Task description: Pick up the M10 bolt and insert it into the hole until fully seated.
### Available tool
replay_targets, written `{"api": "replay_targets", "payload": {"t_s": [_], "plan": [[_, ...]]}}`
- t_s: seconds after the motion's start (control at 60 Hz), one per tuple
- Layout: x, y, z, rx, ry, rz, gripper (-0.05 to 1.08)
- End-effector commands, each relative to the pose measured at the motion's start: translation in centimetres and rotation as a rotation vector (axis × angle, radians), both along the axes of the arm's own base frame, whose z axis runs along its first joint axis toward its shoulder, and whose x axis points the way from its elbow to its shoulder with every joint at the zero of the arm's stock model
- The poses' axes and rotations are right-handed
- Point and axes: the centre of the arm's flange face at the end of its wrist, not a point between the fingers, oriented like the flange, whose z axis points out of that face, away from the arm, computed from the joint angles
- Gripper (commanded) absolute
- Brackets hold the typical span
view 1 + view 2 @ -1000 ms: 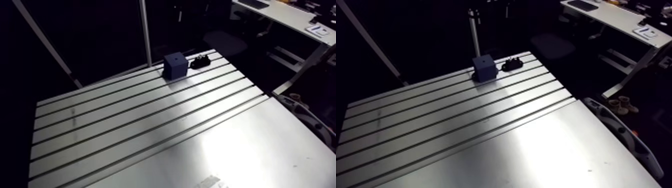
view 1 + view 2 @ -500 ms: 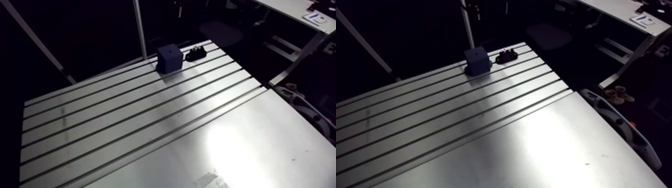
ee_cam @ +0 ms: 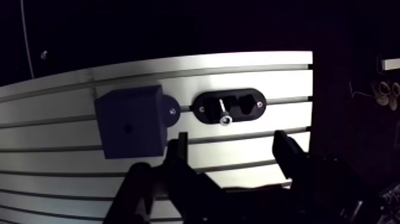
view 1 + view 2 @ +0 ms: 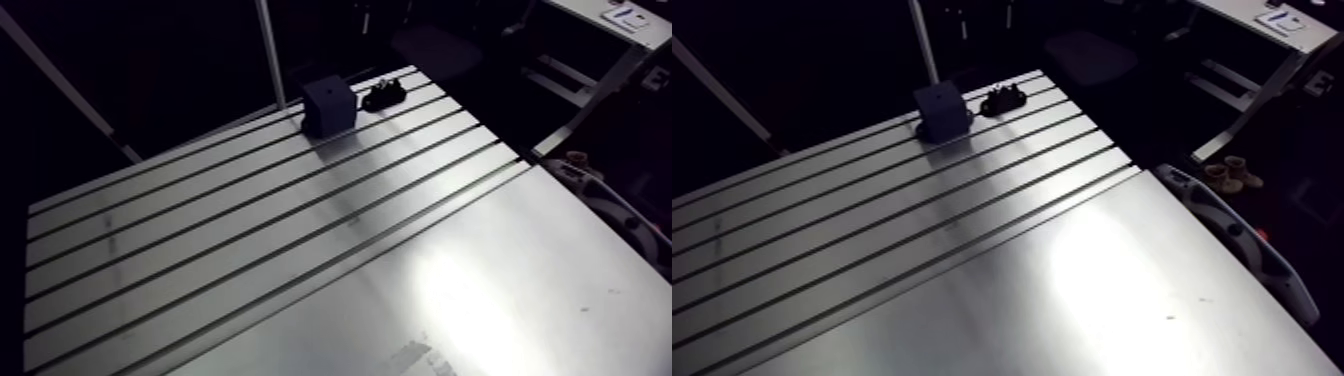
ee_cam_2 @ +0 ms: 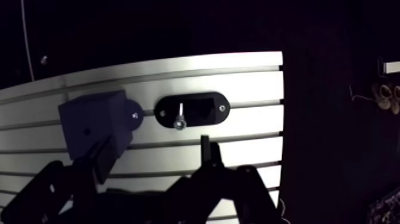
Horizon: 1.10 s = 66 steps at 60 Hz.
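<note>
A: Where is the M10 bolt now?

B: Wrist view: it sits in the black oval holder, just ahead of the gripper. The bright head is toward the gripper. Lying flat or tilted, I cannot say for sure; the view is dim.

A: And the gripper?

B: Fingers spread wide, nothing btw. them, not touching the bolt.

A: The block w/ the hole?

B: Dark blue block, just beside the holder, small hole in its face. Arm view: both at upper centre of the frame, at the far edge of the slotted table.
</note>
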Motion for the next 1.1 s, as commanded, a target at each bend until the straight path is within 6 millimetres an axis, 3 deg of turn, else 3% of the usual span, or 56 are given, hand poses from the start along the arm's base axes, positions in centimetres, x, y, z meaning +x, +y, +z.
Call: {"api": "replay_targets", "payload": {"t_s": [0.017,0.533,1.1], "plan": [[-0.3,1.2,-1.3,-0.004,-0.013,-0.012,0.31],[-0.9,1.1,-4.1,-0.022,-0.046,-0.004,0.44],[-1.0,1.3,-6.3,-0.027,-0.085,0.017,0.49]]}}
